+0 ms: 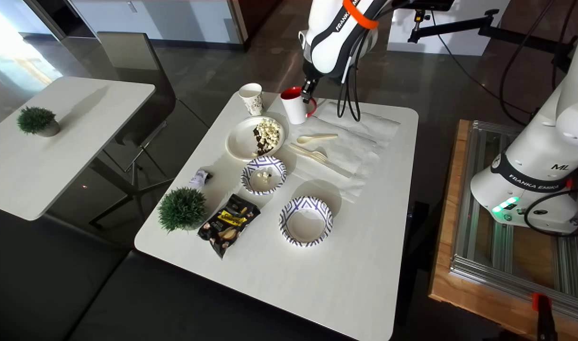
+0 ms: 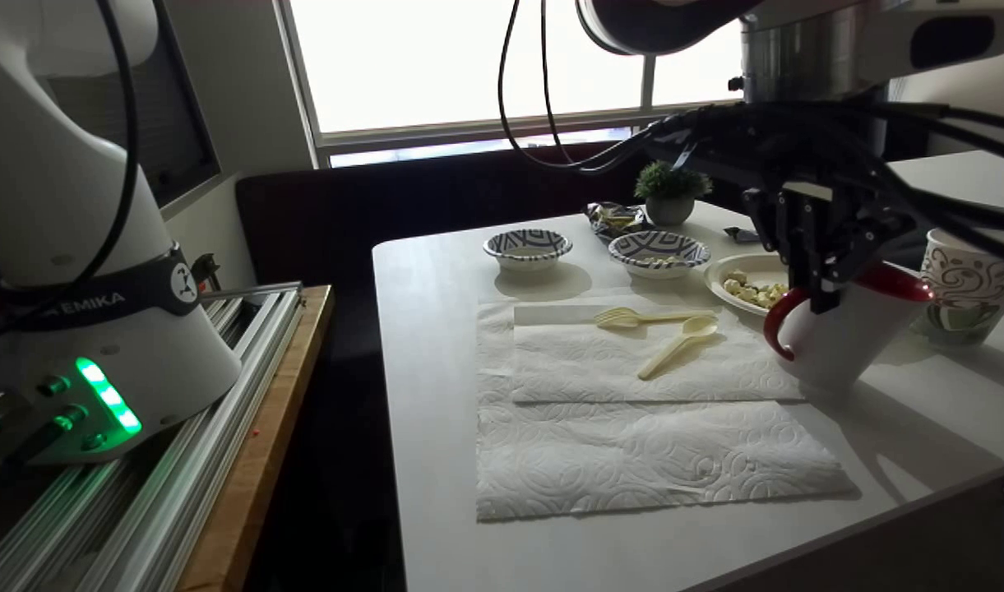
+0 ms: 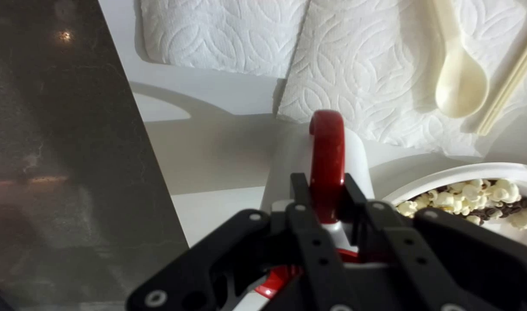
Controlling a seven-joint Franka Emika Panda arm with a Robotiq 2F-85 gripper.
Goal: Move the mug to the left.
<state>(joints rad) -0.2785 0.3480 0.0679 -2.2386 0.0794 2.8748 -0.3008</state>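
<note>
The claw (image 3: 326, 192) clamps the handle (image 3: 327, 151), likely its best hold; the red-and-white mug (image 2: 840, 341) below seems stiff, breakable.

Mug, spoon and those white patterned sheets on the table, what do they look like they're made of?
The mug looks like glossy glazed ceramic, going by bright glints on its red rim. The spoon is probably smooth cream plastic; no wood grain shows. The sheets look like matte paper towel, with embossed loops.
</note>
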